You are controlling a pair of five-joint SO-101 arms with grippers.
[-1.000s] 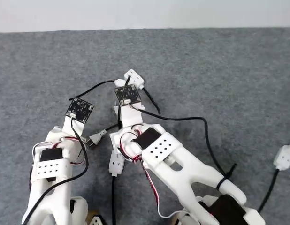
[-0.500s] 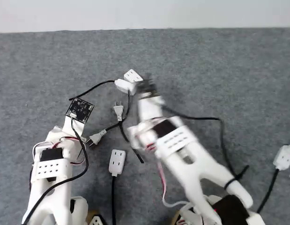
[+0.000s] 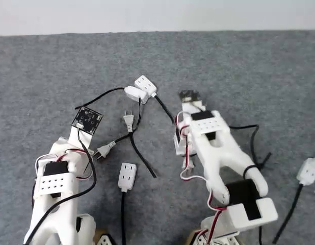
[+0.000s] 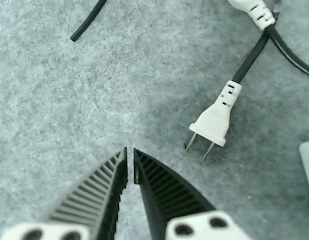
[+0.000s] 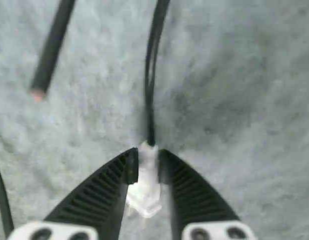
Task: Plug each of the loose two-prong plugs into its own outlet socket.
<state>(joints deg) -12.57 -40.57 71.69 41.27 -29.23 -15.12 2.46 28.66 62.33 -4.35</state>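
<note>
In the right wrist view my right gripper (image 5: 144,152) is shut on a small white plug (image 5: 143,187) whose black cord (image 5: 152,75) runs away over the carpet. From above, that arm (image 3: 208,132) stands right of centre with the white plug (image 3: 178,144) at its side. My left gripper (image 4: 129,151) is shut and holds nothing; a white two-prong plug (image 4: 213,122) lies just beside its tips, prongs towards it. In the high view that plug (image 3: 103,151) lies by the left arm (image 3: 58,171), a second loose plug (image 3: 128,120) farther back, and a white outlet socket (image 3: 127,176) nearer the front.
Two white socket blocks (image 3: 141,88) sit together at the back centre with black cords (image 3: 104,95) looping from them. Another socket (image 3: 308,171) lies at the right edge. A cut cord end (image 5: 38,92) lies near the right gripper. Grey carpet covers the table.
The right arm has swung from over the middle plugs and socket to the right and back, uncovering the loose plug and front socket. The left arm has kept still.
</note>
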